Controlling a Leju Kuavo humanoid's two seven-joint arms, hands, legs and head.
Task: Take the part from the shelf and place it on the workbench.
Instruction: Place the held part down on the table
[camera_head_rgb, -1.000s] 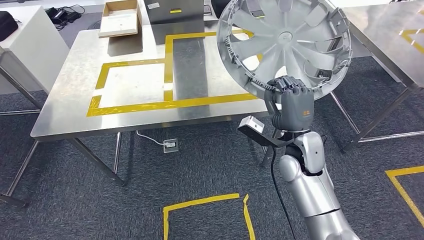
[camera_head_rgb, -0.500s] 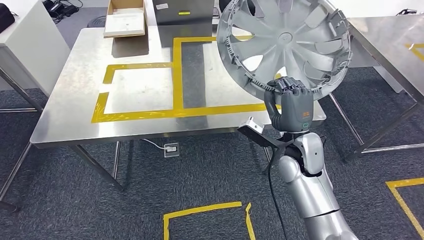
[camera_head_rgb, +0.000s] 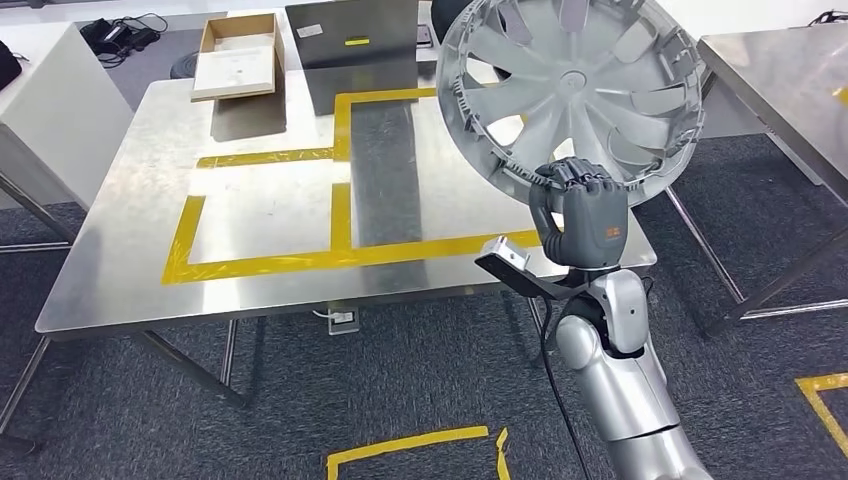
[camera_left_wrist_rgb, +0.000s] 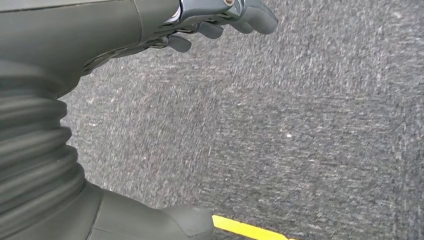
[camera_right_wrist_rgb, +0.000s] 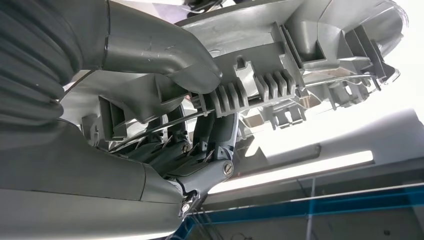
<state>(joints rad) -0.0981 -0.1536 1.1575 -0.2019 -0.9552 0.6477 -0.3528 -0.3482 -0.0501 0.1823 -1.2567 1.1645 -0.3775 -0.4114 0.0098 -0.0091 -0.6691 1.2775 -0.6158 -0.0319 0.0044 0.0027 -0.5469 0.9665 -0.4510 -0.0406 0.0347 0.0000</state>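
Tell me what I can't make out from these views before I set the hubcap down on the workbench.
- Hubcap: its top is cut off by the upper edge of the head view.
- Workbench: its far right part lies behind the hubcap in the head view.
- Right hand: the fingertips sit behind the hubcap rim in the head view; the right wrist view is too cluttered to show how deep the grip is.
- Left hand: only partly in frame in the left wrist view, over carpet.

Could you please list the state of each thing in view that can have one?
Wheel cover: held upright above the workbench edge, not yet set down.
Right hand: grips the wheel cover's lower rim.
Left hand: holds nothing, fingers apart, over carpet.
Workbench: nothing inside its yellow tape outline.
Cardboard box: open.
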